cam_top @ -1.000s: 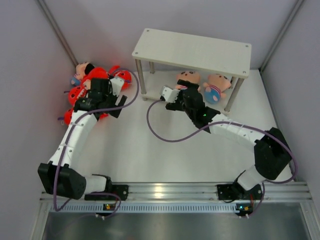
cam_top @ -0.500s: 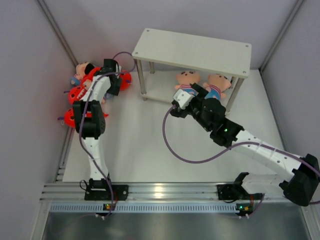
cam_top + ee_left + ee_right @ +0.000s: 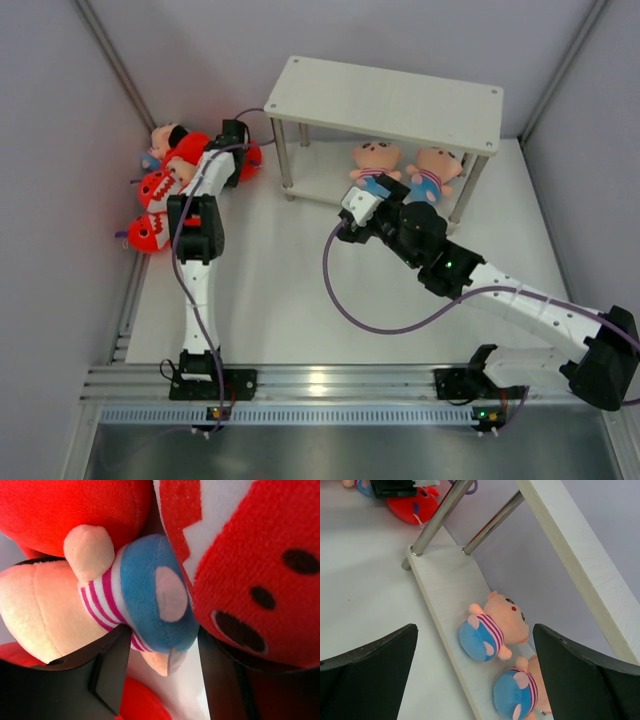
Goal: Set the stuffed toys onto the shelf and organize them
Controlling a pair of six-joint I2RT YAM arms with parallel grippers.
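Plush crowds the left claw (image 3: pixel 162 640) at the far left corner of the table (image 3: pixel 270 300). Its jaws stand about half open on either side of a striped doll (image 3: pixel 145 595), one finger against the pink-and-white shirt and the other at the edge of the blue bottom. Whether they already pinch it cannot be told. A red shark (image 3: pixel 250 550) with white teeth presses against the doll from the right, and more red plush lies above and below it. Seen from above, this pile of toys (image 3: pixel 155 185) lies on the table just left of the shelf (image 3: pixel 385 100), by its left legs. The right claw (image 3: pixel 475 628) hangs wide open and empty just in front of the lower tier (image 3: pixel 447 587). There two dolls (image 3: pixel 492 627) lie side by side at the right end, blue bottoms toward the near edge. A second ago the left arm was folded with its elbow at the near left and its claw at full spread over the pile. Now the arm is stretched toward the far edge, the claw sits deeper among the toys, and its jaws have narrowed. The right claw was then right at the left-hand doll under the top board. It has drawn back toward the near side, just as wide as before, and both dolls lie where they were.
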